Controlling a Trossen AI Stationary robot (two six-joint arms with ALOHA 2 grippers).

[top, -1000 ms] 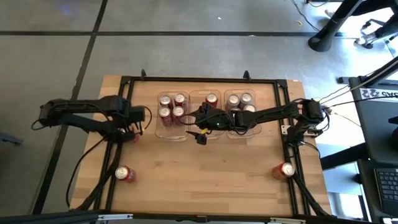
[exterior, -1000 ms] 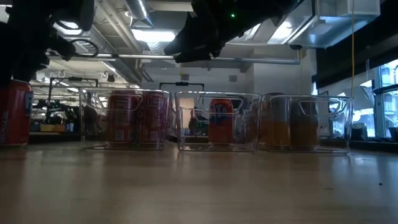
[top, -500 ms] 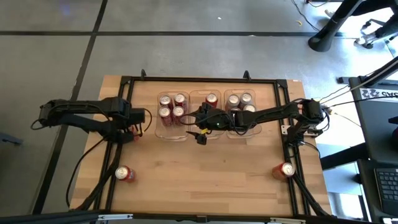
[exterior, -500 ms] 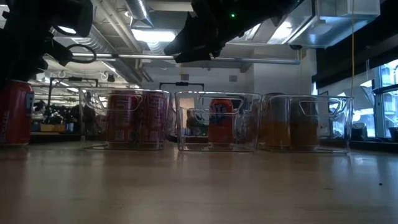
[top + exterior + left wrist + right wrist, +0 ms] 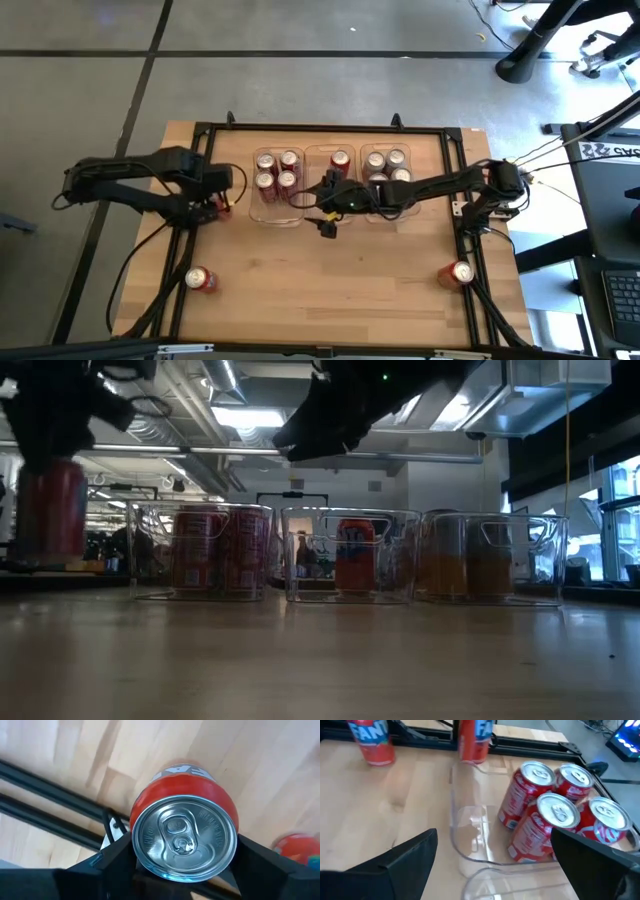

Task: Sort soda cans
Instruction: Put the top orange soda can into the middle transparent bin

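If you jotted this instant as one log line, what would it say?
left gripper: shut on red can, lifted off table | right gripper: open, over middle tray | loose cans on table: two

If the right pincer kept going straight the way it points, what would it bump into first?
Probably the clear tray holding four red cans. The right pincer is open, with that tray's near wall straight ahead; depth is hard to judge.

Three clear trays [image 5: 330, 185] with cans block the counter's [image 5: 330, 275] far middle. The near half lies open, except one red can [image 5: 199, 279] near the left corner and another [image 5: 460, 273] near the right.
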